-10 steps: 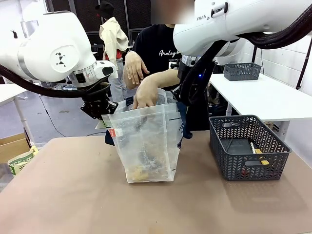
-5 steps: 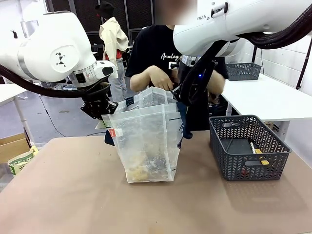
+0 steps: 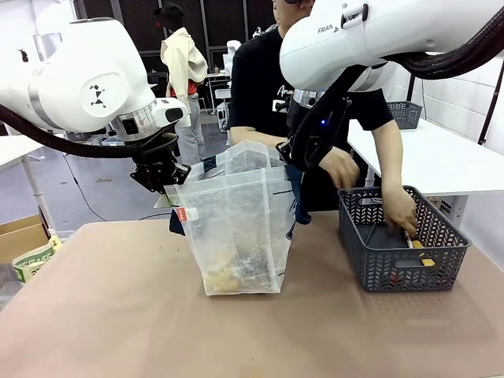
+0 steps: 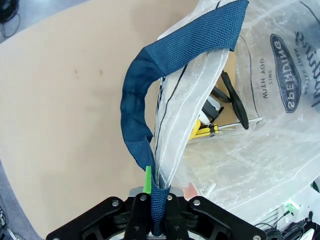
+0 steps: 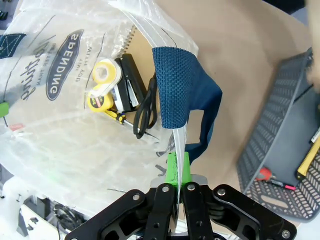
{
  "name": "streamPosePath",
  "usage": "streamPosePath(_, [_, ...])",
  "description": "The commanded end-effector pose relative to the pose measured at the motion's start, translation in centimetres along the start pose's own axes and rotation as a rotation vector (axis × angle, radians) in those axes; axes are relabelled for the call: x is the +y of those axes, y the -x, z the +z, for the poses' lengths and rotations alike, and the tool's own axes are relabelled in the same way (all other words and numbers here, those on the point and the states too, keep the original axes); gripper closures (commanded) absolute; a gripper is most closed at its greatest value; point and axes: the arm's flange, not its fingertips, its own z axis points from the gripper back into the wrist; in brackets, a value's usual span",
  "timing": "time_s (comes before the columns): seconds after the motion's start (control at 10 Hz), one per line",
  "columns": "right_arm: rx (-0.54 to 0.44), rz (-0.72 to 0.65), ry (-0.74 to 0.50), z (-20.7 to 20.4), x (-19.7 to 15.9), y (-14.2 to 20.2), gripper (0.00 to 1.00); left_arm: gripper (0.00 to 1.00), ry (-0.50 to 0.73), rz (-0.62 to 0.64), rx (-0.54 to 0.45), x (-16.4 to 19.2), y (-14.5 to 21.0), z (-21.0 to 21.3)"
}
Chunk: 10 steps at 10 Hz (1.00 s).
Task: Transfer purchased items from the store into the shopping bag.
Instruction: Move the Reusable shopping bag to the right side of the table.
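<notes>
Found the shopping bag (image 3: pixel 236 236) standing upright on the worktop (image 3: pixel 102 315), with its mouth spread open. Saw left jaws clenched on the navy strap (image 4: pixel 137 115) at the bag's left rim, and right jaws pinched tight on the clear plastic edge at the bag's right rim, just under the other strap (image 5: pixel 177 85). Made out purchased items (image 3: pixel 226 277) lying at the bag's bottom: yellow tape rolls (image 5: pixel 102 85), a black stapler-like piece (image 5: pixel 129 86), dark-handled scissors (image 5: pixel 145 117). Noted a dark lattice basket (image 3: pixel 378 264) right of the bag, apart from it, with a person's hand (image 3: pixel 400 211) reaching inside among a few more goods (image 3: pixel 417 253).
</notes>
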Motion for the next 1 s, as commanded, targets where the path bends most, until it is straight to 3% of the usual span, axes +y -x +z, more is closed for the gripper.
streamPosePath(0.0, [-0.003,-0.005,0.001,0.13,-0.29,0.00,1.00,1.00,-0.007,0.003,-0.006,0.43,-0.02,0.29])
streamPosePath(0.9, [-0.003,-0.005,0.001,0.13,-0.29,0.00,1.00,1.00,-0.007,0.003,-0.006,0.43,-0.02,0.29])
